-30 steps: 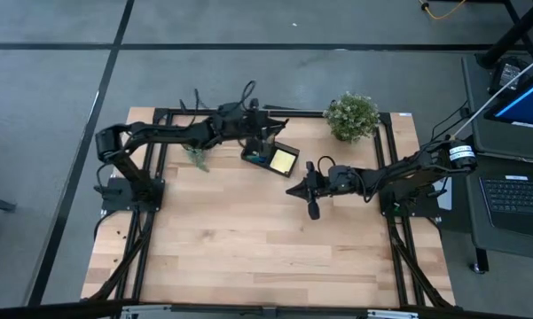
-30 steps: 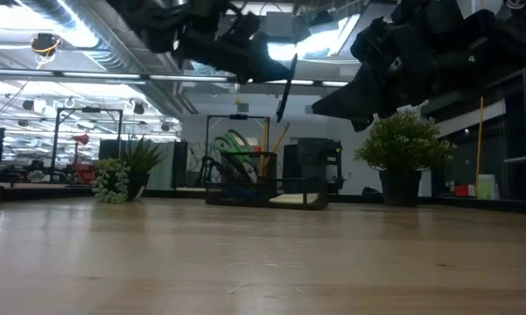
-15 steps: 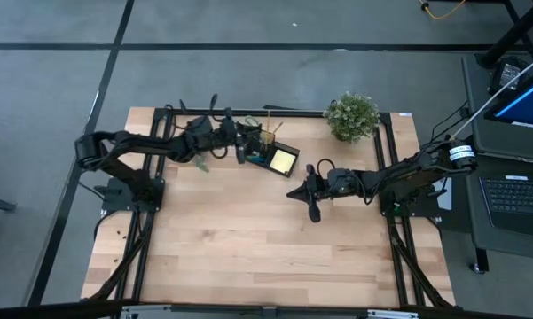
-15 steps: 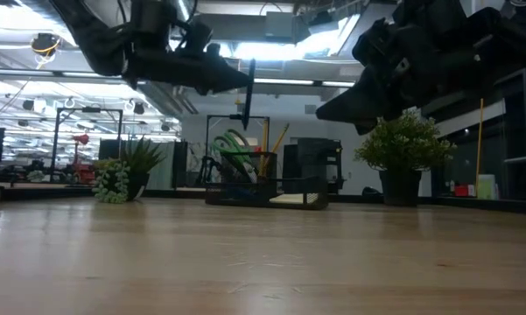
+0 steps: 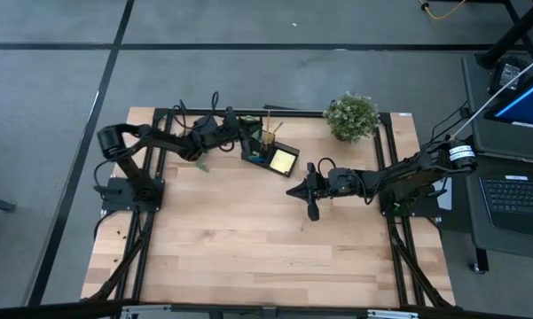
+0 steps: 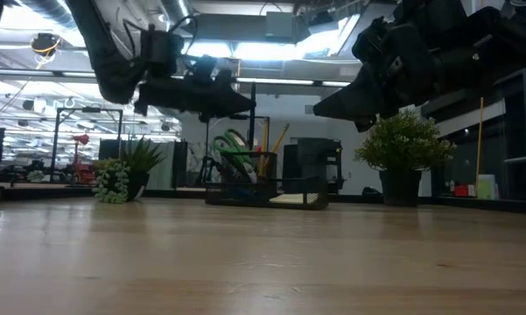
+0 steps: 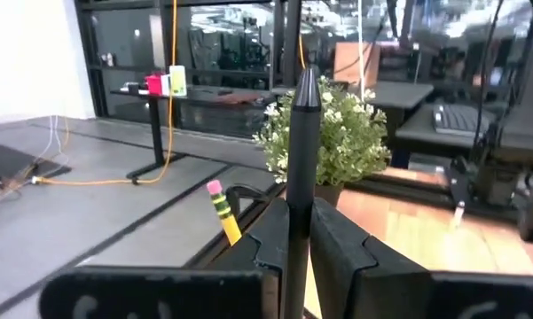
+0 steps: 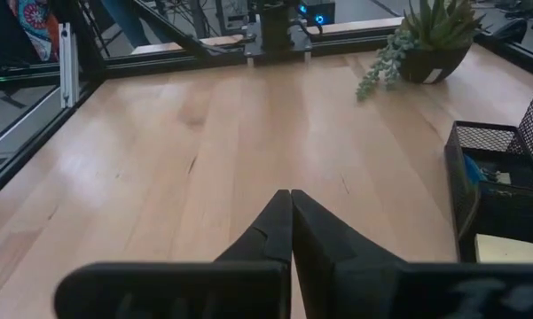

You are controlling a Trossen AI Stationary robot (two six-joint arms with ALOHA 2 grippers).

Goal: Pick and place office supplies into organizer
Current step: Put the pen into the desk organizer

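The black mesh organizer (image 5: 270, 152) stands at the table's far middle. It holds wooden pencils (image 6: 280, 138), green-handled scissors (image 6: 234, 147) and a yellow sticky-note pad (image 5: 284, 160). My left gripper (image 6: 243, 103) hovers at the organizer's left side, shut on a black pen (image 6: 251, 118). My right gripper (image 5: 291, 190) hangs shut and empty above the table's middle, right of the organizer (image 8: 505, 177). My left gripper pinches the black pen's shaft (image 7: 298, 208) between its two fingers. The fingers (image 7: 341, 244) point level, coming from the table's left, and lie across the pen. The pen stands upright, clear of the table, its lower end (image 6: 251, 147) just above the organizer's top.
A bushy potted plant (image 5: 352, 115) stands at the far right. A small spiky plant (image 6: 127, 171) sits at the far left, under my left arm. Bare wood lies from the middle to the near edge. Black frame rails (image 5: 395, 257) run along the table's sides.
My left gripper has come down and gone toward the table's left, from over the organizer to its left side, still shut on the pen. The pen has gone from tilted to upright and hangs lower.
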